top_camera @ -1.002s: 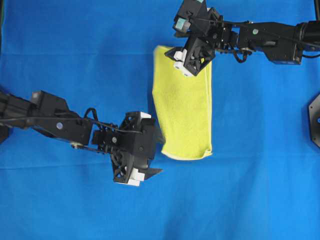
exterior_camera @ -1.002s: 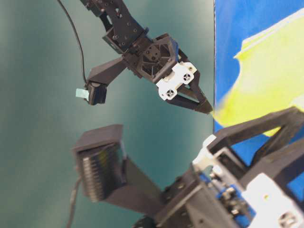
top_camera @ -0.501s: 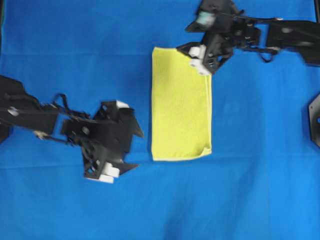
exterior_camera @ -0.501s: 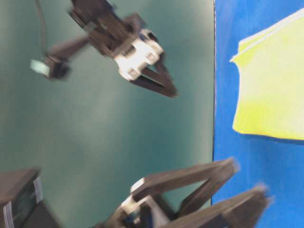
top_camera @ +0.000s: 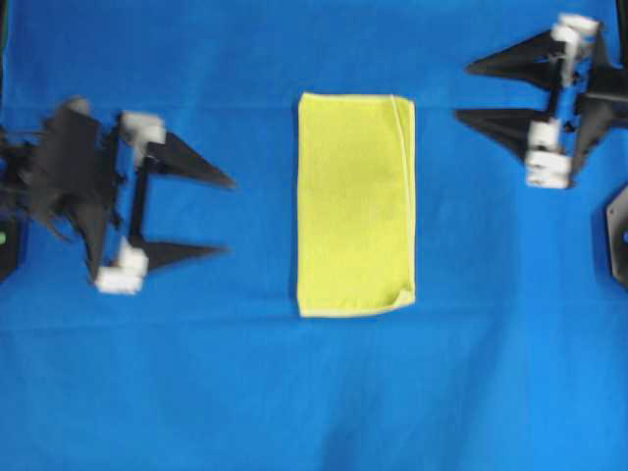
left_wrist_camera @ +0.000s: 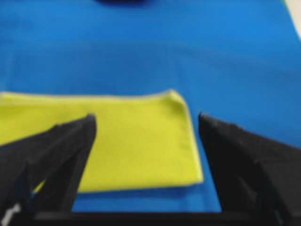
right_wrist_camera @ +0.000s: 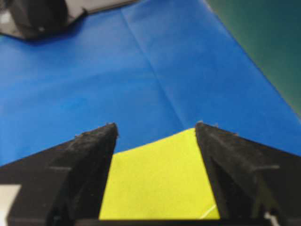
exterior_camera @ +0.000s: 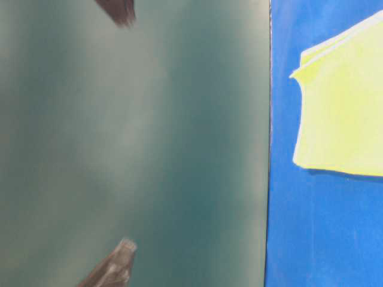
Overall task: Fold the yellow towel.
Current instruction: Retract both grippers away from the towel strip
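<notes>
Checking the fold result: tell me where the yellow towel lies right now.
In the overhead view the yellow towel lies folded flat in the middle of the blue table cloth, between the open left claw and open right claw, touching neither.

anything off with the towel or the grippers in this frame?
Nothing serious. The yellow towel lies flat as a tidy folded rectangle on the blue table cloth; only its lower right corner bulges slightly, so the edges don't quite meet there. The left gripper and right gripper are open, empty, and clear of the towel on either side.
</notes>
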Robot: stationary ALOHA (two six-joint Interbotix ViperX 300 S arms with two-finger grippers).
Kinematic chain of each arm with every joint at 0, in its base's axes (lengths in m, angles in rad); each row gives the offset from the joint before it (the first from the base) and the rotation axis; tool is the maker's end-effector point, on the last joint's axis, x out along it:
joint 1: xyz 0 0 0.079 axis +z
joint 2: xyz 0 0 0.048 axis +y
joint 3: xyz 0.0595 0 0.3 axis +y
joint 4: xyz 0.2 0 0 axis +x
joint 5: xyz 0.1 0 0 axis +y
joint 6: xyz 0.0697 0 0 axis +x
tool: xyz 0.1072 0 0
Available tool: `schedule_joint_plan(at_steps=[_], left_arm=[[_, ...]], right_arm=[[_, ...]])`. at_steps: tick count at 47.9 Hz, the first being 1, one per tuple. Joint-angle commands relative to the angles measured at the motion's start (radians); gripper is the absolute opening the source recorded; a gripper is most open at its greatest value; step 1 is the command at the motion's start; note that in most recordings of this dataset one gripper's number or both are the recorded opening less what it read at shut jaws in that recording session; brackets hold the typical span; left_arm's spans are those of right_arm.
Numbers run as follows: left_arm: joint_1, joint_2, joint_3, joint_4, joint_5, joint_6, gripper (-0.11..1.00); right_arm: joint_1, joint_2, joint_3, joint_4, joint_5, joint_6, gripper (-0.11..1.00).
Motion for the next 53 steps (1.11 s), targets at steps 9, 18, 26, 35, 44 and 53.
schedule_joint_plan(at_steps=[9, 18, 26, 35, 44, 53], left_arm=[[0.049, -0.097, 0.106, 0.002, -0.141, -0.009, 0.82], [0.055, -0.092, 0.106, 0.002, -0.143, -0.009, 0.82], [0.060, -0.084, 0.101, 0.002, -0.150, -0.009, 0.82], [0.117, 0.014, 0.051, 0.002, -0.181, -0.009, 0.82], [0.210, 0.196, -0.049, 0.002, -0.170, -0.011, 0.82], [0.310, 0.407, -0.135, 0.000, -0.176, -0.020, 0.82]], right_arm=[[-0.002, -0.075, 0.115, 0.040, -0.109, 0.002, 0.67], [-0.002, -0.071, 0.112, 0.043, -0.110, 0.003, 0.67], [-0.003, -0.069, 0.103, 0.051, -0.106, 0.003, 0.66], [-0.038, -0.009, 0.058, 0.063, -0.061, 0.002, 0.66], [-0.104, 0.173, -0.015, 0.064, 0.023, 0.002, 0.65], [-0.126, 0.402, -0.124, 0.060, 0.114, 0.000, 0.65]])
